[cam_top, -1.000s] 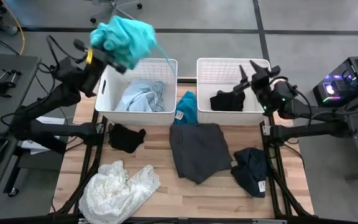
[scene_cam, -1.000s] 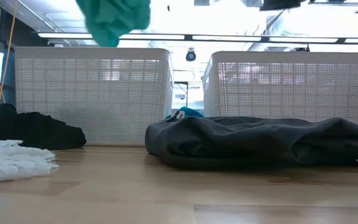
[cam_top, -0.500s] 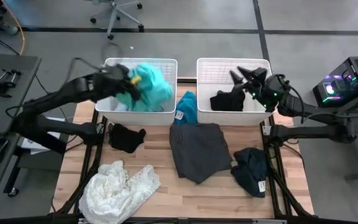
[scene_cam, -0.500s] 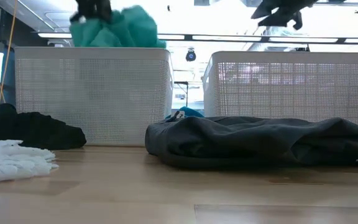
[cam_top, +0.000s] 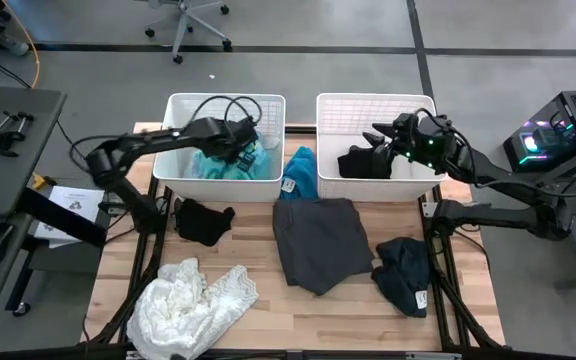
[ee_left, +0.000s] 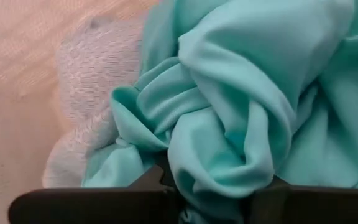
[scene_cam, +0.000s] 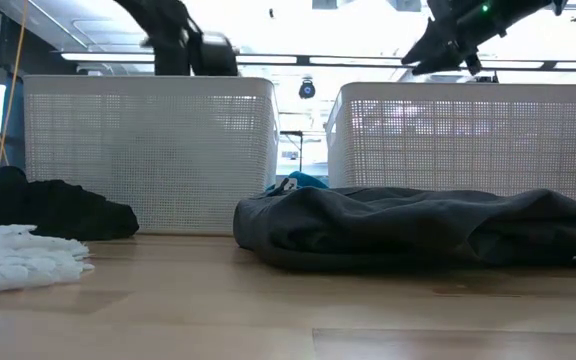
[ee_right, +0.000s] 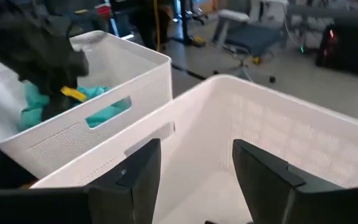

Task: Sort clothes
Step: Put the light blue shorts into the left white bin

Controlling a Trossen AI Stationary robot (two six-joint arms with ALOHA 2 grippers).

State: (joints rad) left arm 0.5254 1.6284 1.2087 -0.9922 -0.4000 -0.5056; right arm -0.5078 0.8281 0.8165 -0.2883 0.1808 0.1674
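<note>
Left gripper (cam_top: pixel 246 152) clenches teal garment (cam_top: pixel 230 165) inside left basket (cam_top: pixel 173 170); right gripper (cam_top: pixel 380 138) released.

Two dark jointed arms trail black cables; the right arm (cam_top: pixel 508 180) shows a small green light.

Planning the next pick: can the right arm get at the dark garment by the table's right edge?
Probably yes. The dark garment lies uncovered on the right arm's side, and the right end effector, open above the right basket, holds nothing.
</note>
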